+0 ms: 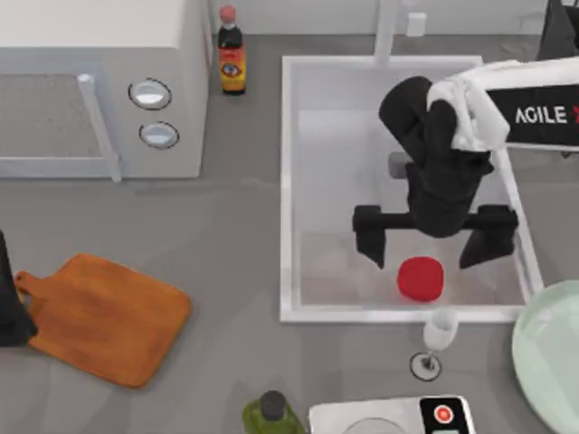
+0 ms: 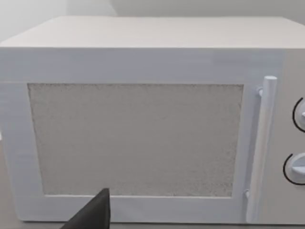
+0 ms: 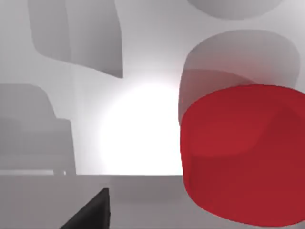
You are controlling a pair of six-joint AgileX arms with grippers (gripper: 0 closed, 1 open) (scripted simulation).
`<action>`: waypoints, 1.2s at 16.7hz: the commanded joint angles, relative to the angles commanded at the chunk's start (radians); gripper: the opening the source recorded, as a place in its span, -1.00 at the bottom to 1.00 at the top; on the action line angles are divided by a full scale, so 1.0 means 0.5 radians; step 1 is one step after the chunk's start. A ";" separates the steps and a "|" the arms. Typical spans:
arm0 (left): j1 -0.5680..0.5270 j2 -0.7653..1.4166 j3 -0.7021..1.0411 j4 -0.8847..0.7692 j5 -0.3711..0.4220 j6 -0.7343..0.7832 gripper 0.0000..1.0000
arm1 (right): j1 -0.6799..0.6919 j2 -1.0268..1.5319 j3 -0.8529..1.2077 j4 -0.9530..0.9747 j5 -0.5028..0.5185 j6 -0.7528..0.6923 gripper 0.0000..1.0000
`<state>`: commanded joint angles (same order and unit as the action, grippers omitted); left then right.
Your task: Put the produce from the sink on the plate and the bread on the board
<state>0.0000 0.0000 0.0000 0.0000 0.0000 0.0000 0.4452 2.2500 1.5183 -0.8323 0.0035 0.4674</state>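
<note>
Here the right claw [image 1: 423, 251] hangs wide open, holding nothing, just above the produce [image 1: 420, 278] near the sink [image 1: 288, 190] front rim.

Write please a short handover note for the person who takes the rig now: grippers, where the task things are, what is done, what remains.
Right gripper: open, over the sink, fingers straddling above the red fruit, not gripping it.
Left arm: parked at the table's left edge, beside the board.
Plate: right edge of the table, nothing on its visible part.
Done: nothing placed yet.
Left: grasp fruit, move it to plate; locate bread, put it on board.
</note>
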 joint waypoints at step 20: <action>0.000 0.000 0.000 0.000 0.000 0.000 1.00 | 0.007 0.310 -0.198 0.495 0.003 0.007 -0.51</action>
<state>0.0000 0.0000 0.0000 0.0000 0.0000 0.0000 0.4489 2.4053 1.4193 -0.5847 0.0052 0.4707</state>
